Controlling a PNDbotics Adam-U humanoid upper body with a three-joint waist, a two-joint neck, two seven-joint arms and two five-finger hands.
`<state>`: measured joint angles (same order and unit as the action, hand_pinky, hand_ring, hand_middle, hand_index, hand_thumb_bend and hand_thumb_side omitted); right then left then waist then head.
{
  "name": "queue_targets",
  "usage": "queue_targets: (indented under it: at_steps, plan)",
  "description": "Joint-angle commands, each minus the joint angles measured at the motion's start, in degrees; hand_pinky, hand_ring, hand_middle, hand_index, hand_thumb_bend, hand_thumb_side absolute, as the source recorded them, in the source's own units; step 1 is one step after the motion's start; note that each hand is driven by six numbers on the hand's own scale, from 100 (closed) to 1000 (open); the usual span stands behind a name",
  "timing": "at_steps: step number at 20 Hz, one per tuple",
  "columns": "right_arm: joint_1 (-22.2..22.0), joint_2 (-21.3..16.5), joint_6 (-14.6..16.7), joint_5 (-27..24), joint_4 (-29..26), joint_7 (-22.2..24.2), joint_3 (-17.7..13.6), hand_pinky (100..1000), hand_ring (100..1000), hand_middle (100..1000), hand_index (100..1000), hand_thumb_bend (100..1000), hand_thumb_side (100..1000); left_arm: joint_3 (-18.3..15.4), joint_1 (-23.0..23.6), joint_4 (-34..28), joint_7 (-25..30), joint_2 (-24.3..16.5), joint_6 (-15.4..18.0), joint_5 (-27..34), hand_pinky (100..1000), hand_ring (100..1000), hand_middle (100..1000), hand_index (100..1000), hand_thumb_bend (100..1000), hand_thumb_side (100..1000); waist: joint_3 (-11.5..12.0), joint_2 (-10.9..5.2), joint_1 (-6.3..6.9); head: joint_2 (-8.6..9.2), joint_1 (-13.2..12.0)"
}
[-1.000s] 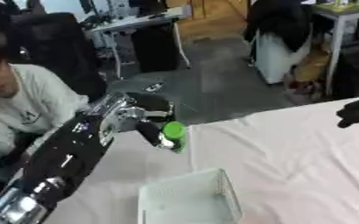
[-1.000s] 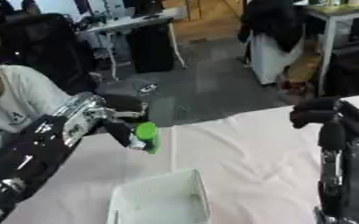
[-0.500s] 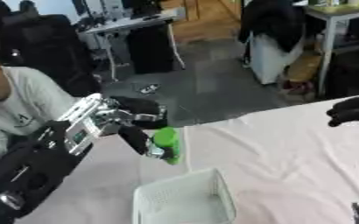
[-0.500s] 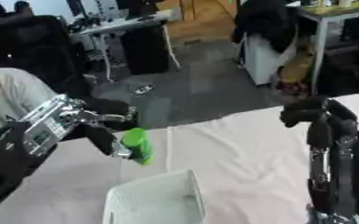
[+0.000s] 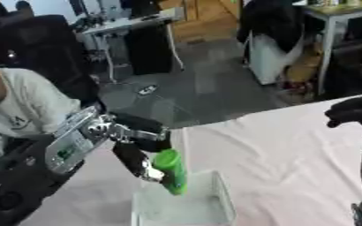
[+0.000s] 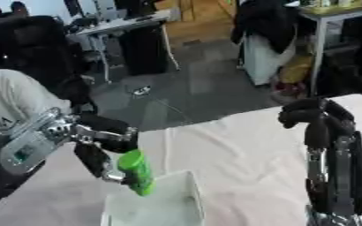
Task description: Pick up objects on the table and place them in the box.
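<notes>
My left hand (image 5: pixel 136 145) is shut on a green bottle (image 5: pixel 171 170), fingers and thumb curled round its upper part. The bottle hangs tilted, its lower end just over the far rim of the white box (image 5: pixel 220 197), which stands at the table's near edge. My right arm stands upright at the right side with its hand (image 6: pixel 311 113) raised, fingers curled and holding nothing.
The table (image 5: pixel 277 145) wears a pale pink cloth. A person in a white shirt (image 5: pixel 22 106) sits beyond the table's left end. Past the far edge lie grey floor, desks and chairs.
My left hand has carried the green bottle down and toward me, from beyond the box to over its far rim. The view has hardly shifted. The right hand stays raised.
</notes>
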<state>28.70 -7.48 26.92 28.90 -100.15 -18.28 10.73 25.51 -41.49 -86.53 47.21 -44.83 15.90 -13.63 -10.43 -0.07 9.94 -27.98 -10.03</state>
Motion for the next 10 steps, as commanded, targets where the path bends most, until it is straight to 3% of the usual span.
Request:
queue_targets:
  at_steps: [1, 3, 4, 5, 6, 7, 8, 9, 10]
  plan:
    - [0.63, -0.36, -0.04, 0.12, -0.55, 0.02, -0.15, 392, 520, 544, 557, 100, 1000, 0.36, 0.03, -2.62, 4.7, -2.93, 3.14, -0.15, 100, 100, 120, 411, 100, 749, 0.15, -0.72, -0.3, 0.64, 0.44]
    - [0.63, -0.38, -0.03, 0.11, -0.52, 0.05, -0.13, 392, 520, 544, 558, 100, 1000, 0.88, 0.43, -2.92, 4.74, -3.16, 2.91, -0.91, 100, 100, 124, 415, 100, 761, 0.15, -0.73, -0.31, 0.66, 0.37]
    - [0.63, -0.39, -0.02, 0.11, -0.5, 0.07, -0.11, 392, 520, 544, 558, 100, 1000, 1.32, 0.6, -2.81, 4.75, -3.27, 2.71, -1.68, 100, 100, 134, 415, 100, 922, 0.14, -0.73, -0.32, 0.65, 0.3]
    - [0.63, -0.4, -0.01, 0.11, -0.49, 0.09, -0.09, 392, 520, 544, 558, 100, 1000, 1.82, 0.73, -2.58, 4.75, -3.37, 2.57, -2.69, 100, 100, 138, 421, 100, 789, 0.13, -0.73, -0.31, 0.61, 0.21]
    - [0.64, -0.39, 0.0, 0.1, -0.48, 0.1, -0.09, 392, 520, 544, 558, 100, 1000, 2.35, 0.88, -2.24, 4.76, -3.44, 2.68, -3.86, 100, 100, 180, 437, 100, 805, 0.11, -0.73, -0.32, 0.59, 0.13]
    - [0.64, -0.39, 0.01, 0.09, -0.48, 0.1, -0.09, 392, 520, 544, 558, 100, 1000, 2.62, 0.95, -1.94, 4.76, -3.4, 2.96, -4.74, 100, 166, 291, 489, 100, 814, 0.11, -0.73, -0.32, 0.6, 0.09]
    - [0.63, -0.39, 0.01, 0.08, -0.47, 0.1, -0.1, 392, 520, 544, 558, 100, 1000, 2.76, 0.94, -1.79, 4.76, -3.5, 3.45, -5.87, 697, 646, 622, 722, 158, 1000, 0.11, -0.73, -0.33, 0.62, 0.08]
    - [0.63, -0.4, 0.01, 0.07, -0.46, 0.1, -0.11, 392, 520, 544, 558, 100, 1000, 2.91, 0.93, -1.65, 4.76, -3.61, 3.94, -7.35, 1000, 996, 949, 946, 344, 1000, 0.11, -0.73, -0.32, 0.61, 0.07]
    - [0.62, -0.42, 0.02, 0.06, -0.45, 0.12, -0.09, 392, 520, 544, 558, 100, 1000, 3.26, 0.8, -1.72, 4.76, -3.78, 4.65, -10.75, 1000, 1000, 1000, 1000, 533, 1000, 0.1, -0.72, -0.32, 0.56, 0.0]
